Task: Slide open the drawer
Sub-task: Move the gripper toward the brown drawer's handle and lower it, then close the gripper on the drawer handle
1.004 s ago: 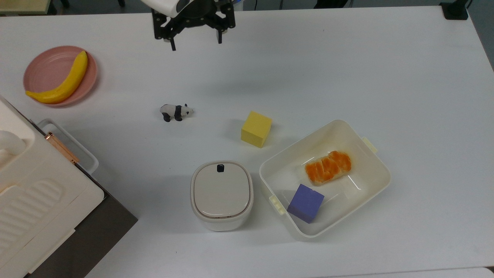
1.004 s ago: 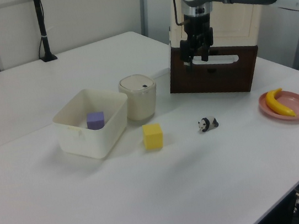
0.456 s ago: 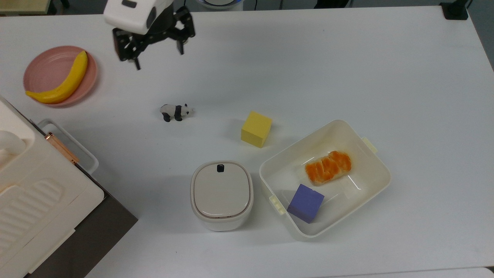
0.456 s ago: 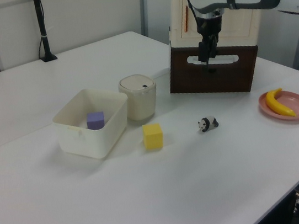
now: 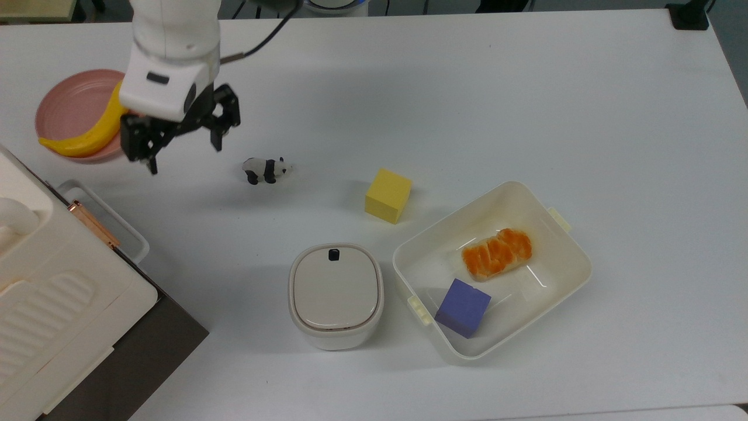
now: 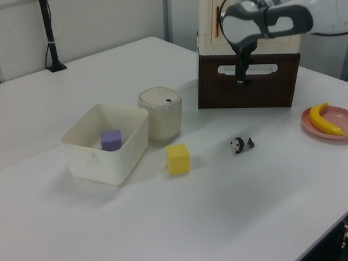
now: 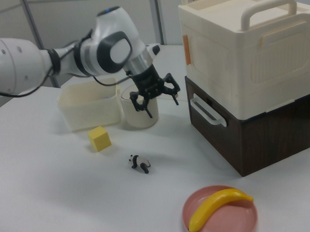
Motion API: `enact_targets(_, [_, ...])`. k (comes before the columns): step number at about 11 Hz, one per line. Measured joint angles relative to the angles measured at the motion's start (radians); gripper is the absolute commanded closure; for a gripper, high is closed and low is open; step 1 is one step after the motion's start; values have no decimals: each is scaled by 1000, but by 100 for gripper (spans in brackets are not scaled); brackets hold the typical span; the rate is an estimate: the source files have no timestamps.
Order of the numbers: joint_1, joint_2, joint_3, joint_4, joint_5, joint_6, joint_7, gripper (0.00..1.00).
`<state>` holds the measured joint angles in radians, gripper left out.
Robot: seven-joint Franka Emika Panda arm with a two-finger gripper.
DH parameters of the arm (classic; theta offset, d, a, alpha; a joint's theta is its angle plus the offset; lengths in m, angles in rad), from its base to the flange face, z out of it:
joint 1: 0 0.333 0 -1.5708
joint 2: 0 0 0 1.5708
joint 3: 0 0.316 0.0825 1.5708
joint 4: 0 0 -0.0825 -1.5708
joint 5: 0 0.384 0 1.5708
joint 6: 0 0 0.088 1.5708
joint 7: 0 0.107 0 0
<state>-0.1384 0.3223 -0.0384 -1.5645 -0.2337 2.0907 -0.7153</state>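
Note:
The drawer [image 7: 218, 136] is the dark brown box front under a cream appliance, and it looks pushed in. Its white loop handle [image 7: 207, 111] sticks out of the front; the handle [image 5: 104, 217] also lies at the top view's left edge. My gripper [image 5: 184, 156] hangs open above the table between the pink plate and the toy panda, nothing between its fingers. In the right view the gripper [image 7: 162, 106] points down, a short way to the handle's left. In the left view the gripper [image 6: 242, 80] overlaps the drawer front [image 6: 249, 90].
A cream ribbed appliance [image 7: 245, 49] sits on top of the drawer box. A pink plate [image 5: 70, 105] holds a banana [image 5: 93, 137]. On the table are a toy panda [image 5: 266, 169], a yellow cube [image 5: 388, 195], a lidded cream pot [image 5: 335, 295] and a cream tub [image 5: 561, 275] with a purple cube and bread.
The gripper has travelled from the top view's upper middle to the left and downward, closer to the drawer handle, and has turned. It stays open. Nothing else moved.

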Motion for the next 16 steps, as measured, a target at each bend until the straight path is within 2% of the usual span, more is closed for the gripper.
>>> enact_targets(3, [-38, 63, 0, 0, -29, 146, -113, 9])
enact_targets(7, [-76, 92, 0, 1, -49, 249, -258, 17])
enact_targets(10, [-99, 115, 0, 1, -59, 332, -317, 44])
enact_targets(12, [-106, 128, 0, 3, -59, 352, -321, 73])
enact_targets(14, [-110, 135, 0, 9, -71, 364, -322, 89])
enact_targets(15, [-111, 137, 0, 10, -75, 371, -323, 95])
enact_targets(16, [-111, 137, 0, 15, -82, 378, -323, 96])
